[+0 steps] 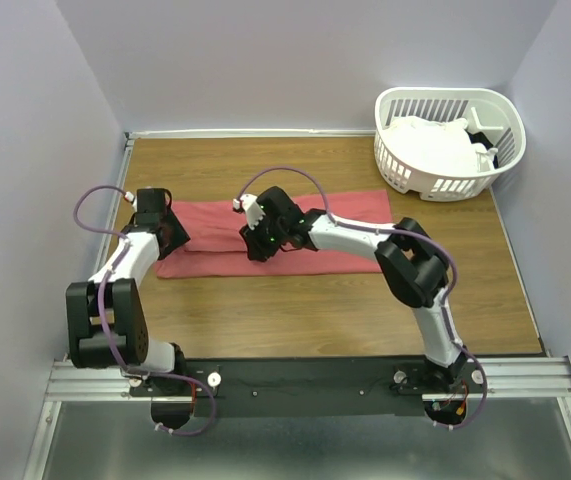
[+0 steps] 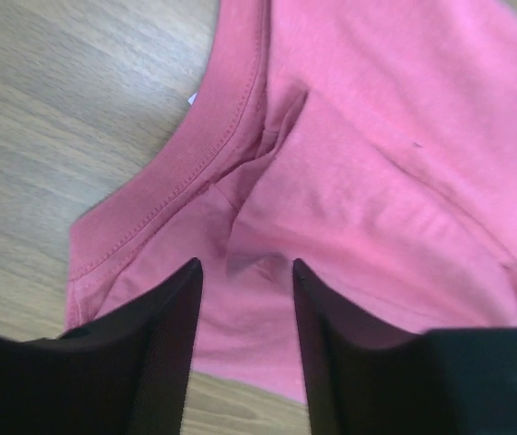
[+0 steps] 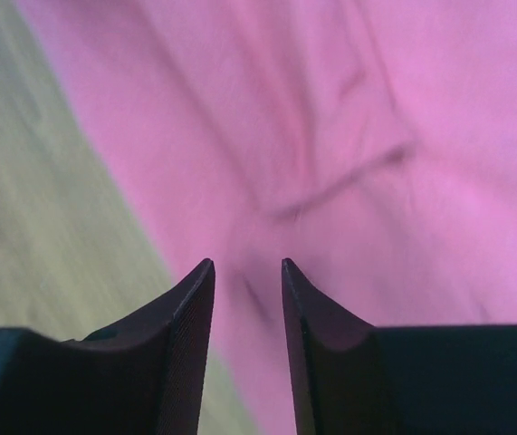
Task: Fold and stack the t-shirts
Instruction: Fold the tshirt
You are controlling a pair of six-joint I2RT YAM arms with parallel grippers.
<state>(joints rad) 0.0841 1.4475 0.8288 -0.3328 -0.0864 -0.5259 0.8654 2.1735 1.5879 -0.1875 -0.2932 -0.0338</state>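
Coral-red shirt point(image 1: 350, 212) is laid as a long band on the desk point(image 1: 265, 310). Over it, the left pincer point(image 2: 243, 267) and right pincer point(image 3: 247, 265) are held part-open, nothing gripped. Edges should be squared and creases flattened before the next fold is made.

The white right arm point(image 1: 345, 232) hid the middle of the dusty coral-red cotton t-shirt point(image 1: 360, 205) from above; my right wrist view was blurred. I couldn't count the white t-shirts point(image 1: 430, 143) bunched in the white slatted plastic basket point(image 1: 435, 186).
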